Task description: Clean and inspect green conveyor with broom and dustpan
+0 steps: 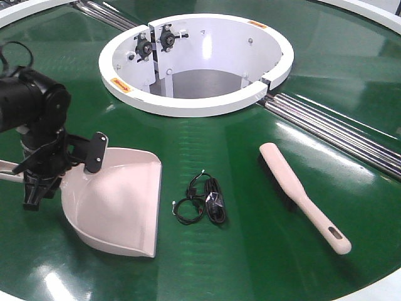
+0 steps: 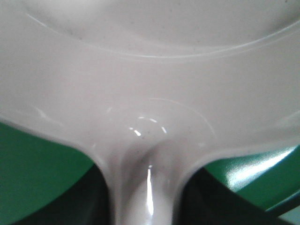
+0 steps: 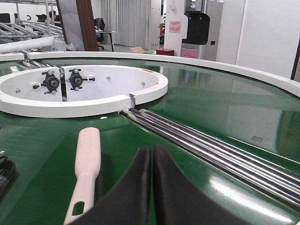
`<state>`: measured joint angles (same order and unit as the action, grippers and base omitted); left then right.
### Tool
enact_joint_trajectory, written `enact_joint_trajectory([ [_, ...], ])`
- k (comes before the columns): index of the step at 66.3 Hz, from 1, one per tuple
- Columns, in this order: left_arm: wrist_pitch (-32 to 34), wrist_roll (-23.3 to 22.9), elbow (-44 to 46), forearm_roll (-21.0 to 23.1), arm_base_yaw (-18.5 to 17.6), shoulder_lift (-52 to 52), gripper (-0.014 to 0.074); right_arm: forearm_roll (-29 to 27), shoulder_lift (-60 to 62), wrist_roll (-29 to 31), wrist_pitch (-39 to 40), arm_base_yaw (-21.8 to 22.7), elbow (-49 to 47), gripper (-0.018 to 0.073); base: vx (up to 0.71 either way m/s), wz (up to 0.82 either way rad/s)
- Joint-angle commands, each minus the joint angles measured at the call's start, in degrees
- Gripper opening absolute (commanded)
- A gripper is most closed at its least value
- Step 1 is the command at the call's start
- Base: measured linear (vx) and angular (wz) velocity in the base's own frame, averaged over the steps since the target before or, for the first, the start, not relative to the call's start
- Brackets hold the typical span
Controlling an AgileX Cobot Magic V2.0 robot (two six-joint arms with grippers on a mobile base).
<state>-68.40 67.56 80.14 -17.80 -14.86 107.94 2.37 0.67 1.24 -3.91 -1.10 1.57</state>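
because my left gripper (image 2: 147, 201) clamps the dustpan (image 1: 119, 207) handle, its pan lies flat on the green conveyor (image 1: 250, 257). my right gripper (image 3: 152, 187), closed and empty, hovers short of the broom (image 1: 301, 191).

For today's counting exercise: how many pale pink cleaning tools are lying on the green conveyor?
2. The dustpan lies on the left, the broom on the right, with a black cable between them. None appears hidden.

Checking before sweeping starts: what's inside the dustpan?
The dustpan shows only bare pink plastic inside, no debris visible. The left arm covers its rear corner by the handle, so that part is unseen.
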Motion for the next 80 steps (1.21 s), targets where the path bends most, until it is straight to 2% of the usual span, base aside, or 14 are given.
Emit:
enact_joint_trajectory([
  [1,-0.03,-0.59,1.67,-1.01,-1.24,-2.07,-0.0008,0.39,0.66,0.3,4.28,0.37,0.24,-0.0008,0.0,0.0],
  [11,-0.07,-2.05,1.67,-0.8,-1.5,-1.41,-0.0008,0.39,0.66,0.3,4.28,0.37,0.24,-0.0008,0.0,0.0],
  [80,-1.41,-2.0,1.67,-0.77,-1.5,-1.59,-0.0008,0.39,0.6,0.3,4.22,0.37,0.24,-0.0008,0.0,0.0],
])
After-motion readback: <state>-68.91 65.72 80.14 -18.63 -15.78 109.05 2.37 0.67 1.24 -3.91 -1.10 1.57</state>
